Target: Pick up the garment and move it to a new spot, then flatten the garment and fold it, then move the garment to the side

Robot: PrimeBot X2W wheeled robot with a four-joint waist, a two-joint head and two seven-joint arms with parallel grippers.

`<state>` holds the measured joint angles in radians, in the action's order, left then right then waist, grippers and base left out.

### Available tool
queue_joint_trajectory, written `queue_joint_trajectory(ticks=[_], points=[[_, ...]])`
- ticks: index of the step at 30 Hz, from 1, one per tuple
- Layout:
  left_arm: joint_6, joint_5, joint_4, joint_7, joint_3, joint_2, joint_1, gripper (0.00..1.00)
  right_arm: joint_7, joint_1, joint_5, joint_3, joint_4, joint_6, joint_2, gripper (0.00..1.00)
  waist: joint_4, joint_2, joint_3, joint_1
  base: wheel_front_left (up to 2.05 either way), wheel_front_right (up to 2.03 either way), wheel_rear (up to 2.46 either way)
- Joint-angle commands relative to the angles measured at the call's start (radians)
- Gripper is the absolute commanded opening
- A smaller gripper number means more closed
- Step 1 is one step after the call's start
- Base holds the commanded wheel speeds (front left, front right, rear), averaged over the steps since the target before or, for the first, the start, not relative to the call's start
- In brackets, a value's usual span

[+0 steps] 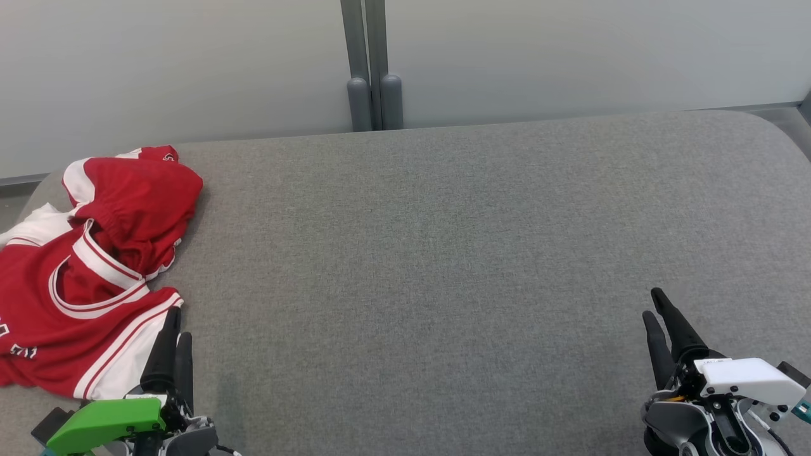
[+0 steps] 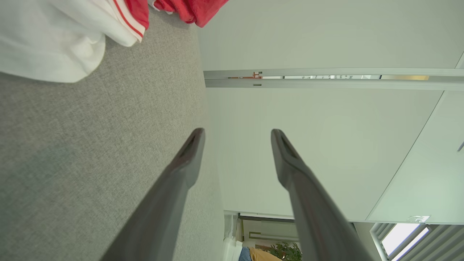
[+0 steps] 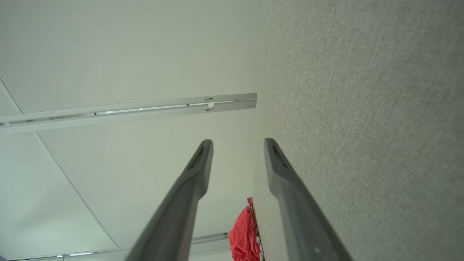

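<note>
Garment (image 1: 95, 266), red with white trim, is found crumpled at the left edge of the grey table (image 1: 443, 253). Left end effector (image 1: 178, 324) is held released beside its hem, empty; right end effector (image 1: 652, 304) is likewise released, well apart.

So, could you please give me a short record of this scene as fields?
surface: grey fabric pad
garment: red and white jersey, crumpled at the pad's left edge
left gripper: open, empty, beside the jersey's near corner
right gripper: open, empty, far from the jersey
task stage: jersey not yet picked up
</note>
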<state>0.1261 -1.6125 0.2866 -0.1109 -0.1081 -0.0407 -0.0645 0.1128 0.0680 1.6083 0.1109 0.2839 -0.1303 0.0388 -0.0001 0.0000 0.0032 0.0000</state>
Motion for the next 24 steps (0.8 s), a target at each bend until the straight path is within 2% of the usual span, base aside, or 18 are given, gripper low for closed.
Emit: queue_joint_trajectory(ticks=[1,13,24], points=[[0.001,0.012,-0.023,0.013,0.007,-0.003,-0.018,1.0,-0.007,0.016,-0.004,-0.006,-0.024,0.0,0.003,1.0,0.0,0.0,0.0,0.0,0.0,0.0,0.0],[0.002,0.078,-0.06,0.072,0.042,-0.006,-0.027,1.0,-0.057,0.014,-0.025,-0.046,-0.087,0.0,0.011,1.0,0.0,0.0,-0.001,0.0,0.0,0.0,0.0],[0.002,0.264,-0.097,0.118,0.053,-0.006,-0.03,1.0,-0.119,0.025,-0.142,-0.119,-0.128,0.0,0.056,1.0,0.0,0.0,-0.002,0.0,0.0,0.0,0.0]])
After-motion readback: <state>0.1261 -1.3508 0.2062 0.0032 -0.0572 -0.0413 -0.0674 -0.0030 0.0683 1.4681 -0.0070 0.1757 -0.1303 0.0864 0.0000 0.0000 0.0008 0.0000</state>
